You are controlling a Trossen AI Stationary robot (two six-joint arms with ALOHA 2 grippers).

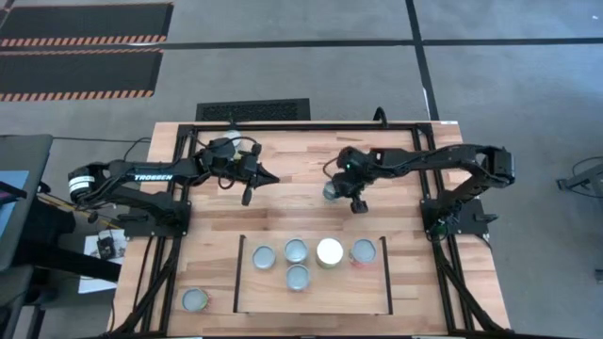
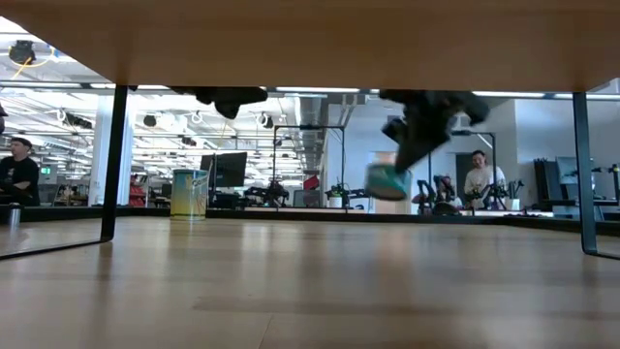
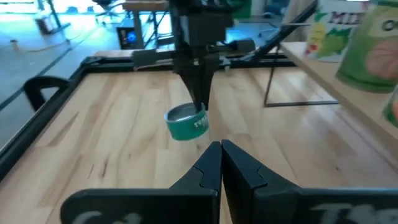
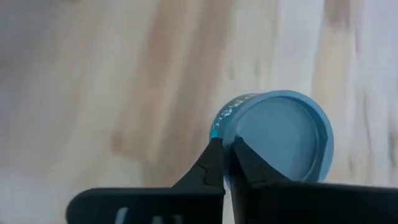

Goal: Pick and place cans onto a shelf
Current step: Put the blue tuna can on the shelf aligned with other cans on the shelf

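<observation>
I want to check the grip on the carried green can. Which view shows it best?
The left wrist view: the right hand pinches the green can by its rim, tilted above the table. The right wrist view shows only its top close up, the low view its side, and the high view barely a glimpse.

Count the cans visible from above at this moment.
8: four abreast on the shelf at and; one in front at; one off the shelf at; one at the back left, partly hidden by the left arm; one held by the right tool at. Others may be hidden.
</observation>
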